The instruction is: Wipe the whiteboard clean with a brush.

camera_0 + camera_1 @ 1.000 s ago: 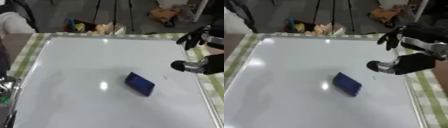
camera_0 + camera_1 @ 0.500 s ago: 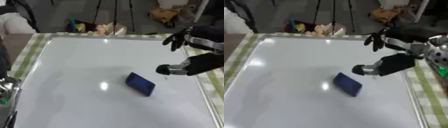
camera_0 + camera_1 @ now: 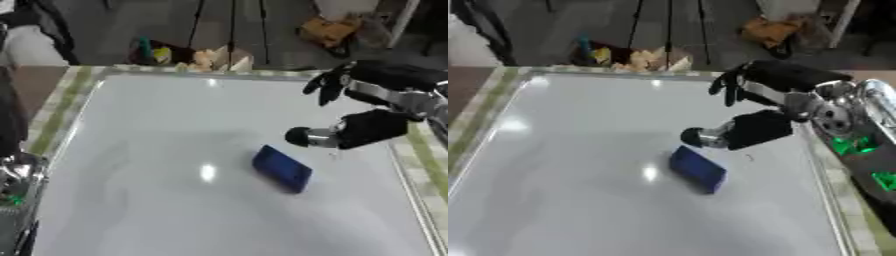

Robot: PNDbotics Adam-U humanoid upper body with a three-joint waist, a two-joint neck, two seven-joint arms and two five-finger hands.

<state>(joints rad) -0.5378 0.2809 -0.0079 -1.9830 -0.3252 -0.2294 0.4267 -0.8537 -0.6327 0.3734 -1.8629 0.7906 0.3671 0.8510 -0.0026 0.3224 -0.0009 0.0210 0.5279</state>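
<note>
A dark blue brush point(image 3: 283, 168) lies flat on the white whiteboard point(image 3: 157, 150), a little right of its middle. My right hand point(image 3: 374, 127) comes in from the right edge and hovers just above and to the right of the brush. It is open: the thumb point(image 3: 697, 136) points left, its tip close over the brush's upper left end, and the fingers point(image 3: 325, 86) spread out farther back. Nothing is in the hand. A small dark mark point(image 3: 750, 157) sits on the board just right of the brush. My left hand shows only in part, at the left edge.
The board lies on a green-checked cloth point(image 3: 61, 102). My left hand's silvery wrist shows at the lower left edge. Beyond the far edge are tripod legs, a cardboard box point(image 3: 325, 29) and small items on the floor.
My right hand has moved a little left over the board, closer to the brush. The brush has stayed where it was.
</note>
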